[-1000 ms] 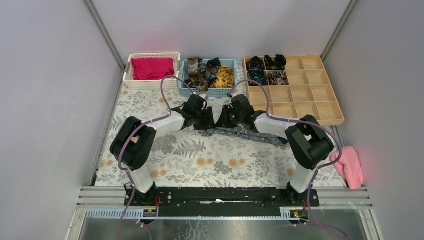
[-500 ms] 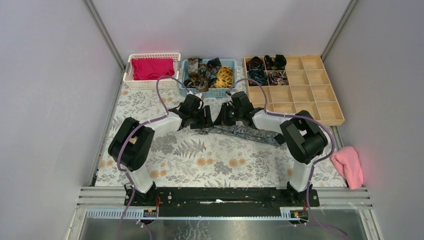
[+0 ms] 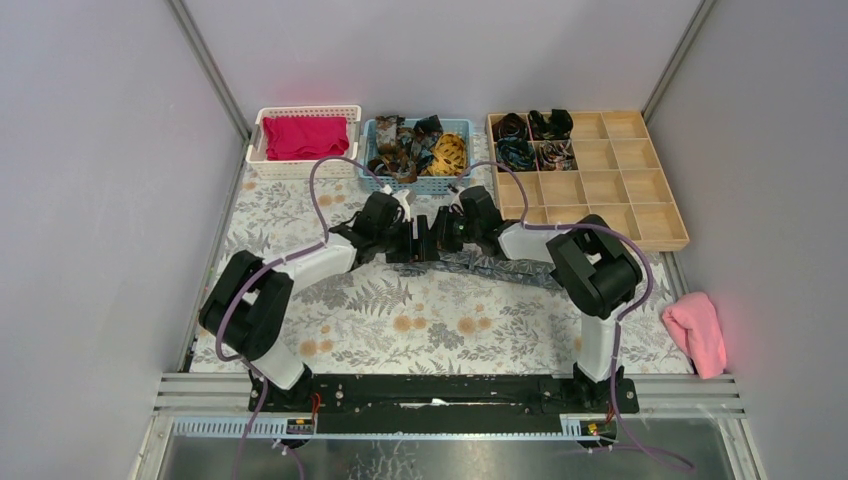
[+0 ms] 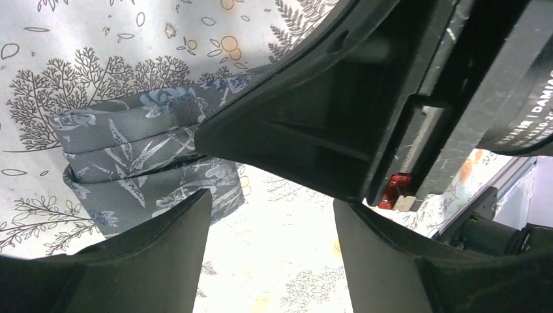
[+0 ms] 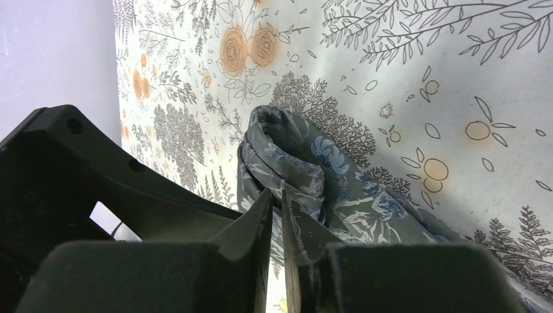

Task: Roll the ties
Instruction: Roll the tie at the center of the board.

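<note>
Top view: we see the grey tie (image 3: 495, 264) flat on the counter (image 3: 400, 320) mid-frame, both arms meeting over its left end. Left wrist: left gripper (image 4: 270, 208) fingers apart, tie's fold upper left. Right wrist: right gripper (image 5: 277, 199) clamped on the tie's coiled end

Floral tablecloth (image 3: 430, 325), white basket (image 3: 300, 168) holding magenta cloth (image 3: 305, 137), blue basket (image 3: 432, 185), wooden compartment tray (image 3: 620, 190), pink cloth (image 3: 697, 330) beside it

Left arm: forearm reaching toward 2 o'clock.
Left gripper (image 3: 416, 241): jaws wide apart.
Right arm: elbow raised, forearm reaching toward 10 o'clock.
Right gripper (image 3: 437, 239): jaws nearly together, pinching tie (image 5: 306, 163).
</note>
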Action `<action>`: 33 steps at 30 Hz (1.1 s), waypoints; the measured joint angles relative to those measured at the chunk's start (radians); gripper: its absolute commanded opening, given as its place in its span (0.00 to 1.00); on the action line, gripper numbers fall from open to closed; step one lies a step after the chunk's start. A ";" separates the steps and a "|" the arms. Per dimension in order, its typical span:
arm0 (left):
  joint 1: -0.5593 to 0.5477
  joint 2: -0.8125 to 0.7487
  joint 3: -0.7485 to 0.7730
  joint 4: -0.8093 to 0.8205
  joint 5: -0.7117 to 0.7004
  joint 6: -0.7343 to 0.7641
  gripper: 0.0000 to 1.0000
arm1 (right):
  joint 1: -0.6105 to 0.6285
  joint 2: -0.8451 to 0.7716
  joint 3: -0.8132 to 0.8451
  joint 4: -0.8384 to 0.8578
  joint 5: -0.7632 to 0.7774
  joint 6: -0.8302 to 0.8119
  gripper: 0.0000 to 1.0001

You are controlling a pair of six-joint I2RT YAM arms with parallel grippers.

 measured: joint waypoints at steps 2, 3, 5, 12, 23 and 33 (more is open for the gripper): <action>0.000 -0.014 0.000 0.002 0.002 0.000 0.76 | 0.000 -0.006 0.000 0.000 0.000 0.000 0.16; 0.002 -0.018 0.000 0.001 0.003 0.000 0.76 | 0.001 -0.010 0.000 -0.001 0.000 -0.001 0.16; 0.005 -0.021 0.000 0.000 0.005 0.002 0.76 | 0.001 -0.015 0.000 -0.006 0.002 -0.003 0.16; 0.066 -0.050 0.052 -0.064 -0.036 0.056 0.80 | 0.003 -0.043 -0.024 -0.015 0.027 -0.021 0.17; -0.022 -0.063 0.223 -0.119 -0.230 0.531 0.96 | 0.013 -0.281 -0.132 -0.111 0.091 -0.076 0.18; 0.102 0.111 0.393 -0.245 -0.102 0.767 0.96 | 0.013 -0.547 -0.281 -0.185 0.143 -0.101 0.25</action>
